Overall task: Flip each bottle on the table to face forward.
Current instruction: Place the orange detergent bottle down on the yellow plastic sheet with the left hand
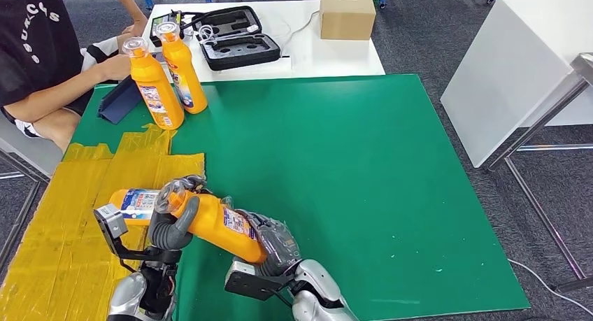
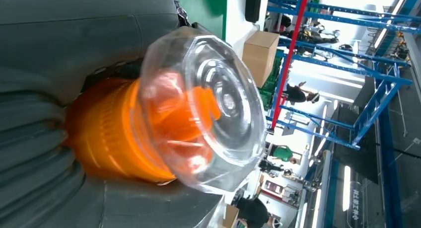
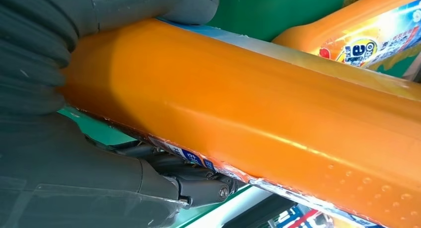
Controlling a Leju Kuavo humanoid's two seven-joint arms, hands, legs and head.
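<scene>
Down near the front edge of the green mat [image 1: 349,195], both hands share one orange bottle [image 1: 217,226] that lies tilted, its clear cap [image 1: 171,195] raised toward the yellow sheet [image 1: 63,216]. The left hand [image 1: 168,230] wraps the neck just below the cap; in the left wrist view its grey fingers [image 2: 74,34] curl closed around the orange neck [image 2: 109,133]. The right hand [image 1: 276,247] grips the bottle's base end, thumb [image 3: 149,4] and fingers [image 3: 164,163] clamped on opposite sides of the body. A second orange bottle [image 1: 133,202] lies on its side on the yellow sheet, just behind the held one. Two more bottles [image 1: 155,87] stand upright, side by side, at the mat's far left corner, near a seated person's arm [image 1: 63,90].
</scene>
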